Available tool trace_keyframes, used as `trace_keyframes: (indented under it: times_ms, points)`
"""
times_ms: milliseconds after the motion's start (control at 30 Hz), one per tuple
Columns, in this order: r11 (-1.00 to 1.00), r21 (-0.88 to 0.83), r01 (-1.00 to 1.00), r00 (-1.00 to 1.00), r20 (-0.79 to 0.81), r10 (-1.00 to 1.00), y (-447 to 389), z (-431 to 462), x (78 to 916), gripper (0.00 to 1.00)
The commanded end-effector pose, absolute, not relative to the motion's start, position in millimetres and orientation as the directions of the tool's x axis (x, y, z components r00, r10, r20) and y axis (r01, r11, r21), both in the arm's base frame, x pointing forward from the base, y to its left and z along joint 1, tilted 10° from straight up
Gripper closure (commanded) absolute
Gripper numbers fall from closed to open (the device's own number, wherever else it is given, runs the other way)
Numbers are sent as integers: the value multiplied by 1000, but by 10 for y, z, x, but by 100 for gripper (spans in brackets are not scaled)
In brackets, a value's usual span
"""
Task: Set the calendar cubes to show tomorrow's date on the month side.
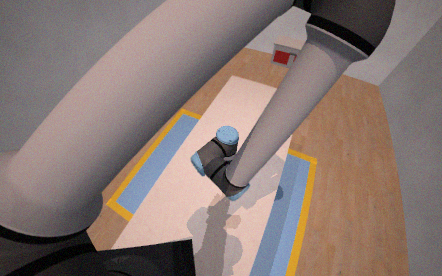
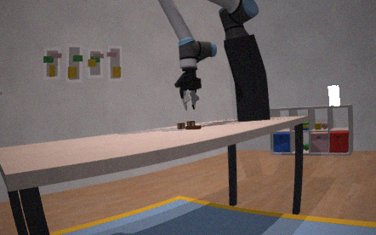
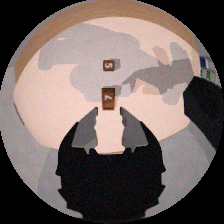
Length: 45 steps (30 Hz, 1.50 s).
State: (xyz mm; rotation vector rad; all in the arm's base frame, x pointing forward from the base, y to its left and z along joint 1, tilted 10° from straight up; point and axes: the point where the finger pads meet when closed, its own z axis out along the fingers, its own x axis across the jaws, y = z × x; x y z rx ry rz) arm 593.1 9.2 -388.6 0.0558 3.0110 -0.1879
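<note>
A small brown cube (image 2: 180, 126) (image 3: 108, 65) stands on the table beside the tray; its top shows a pale 5, seemingly turned sideways in the wrist view. The brown tray (image 2: 196, 127) holds the other cube (image 2: 190, 123) (image 3: 108, 98), whose top shows a pale mark like a 7; its exact digit and turn are hard to tell. My gripper (image 2: 190, 108) (image 3: 108, 107) hangs well above the tray, pointing down. Its jaws are partly open with nothing between them. The month name and the front digits cannot be read. The arm hides cubes and tray in the top view.
The long pale table (image 1: 176, 200) (image 2: 86, 149) (image 3: 40, 115) carries the tray and cubes, with arm shadows across it. The dark robot pedestal (image 2: 252, 81) stands at the table's far side. A shelf with coloured bins (image 2: 311, 106) is beyond the table, at the wall.
</note>
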Motion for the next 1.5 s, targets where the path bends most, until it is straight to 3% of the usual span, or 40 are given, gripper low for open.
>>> trace_keyframes:
  times_ms: [0, 1467]
  points:
    - [992, -122, 44, -992, -127, 29, 93, -3882, 5934, 71]
    - [992, -122, 45, -992, -127, 29, 60, -4166, 5972, 71]
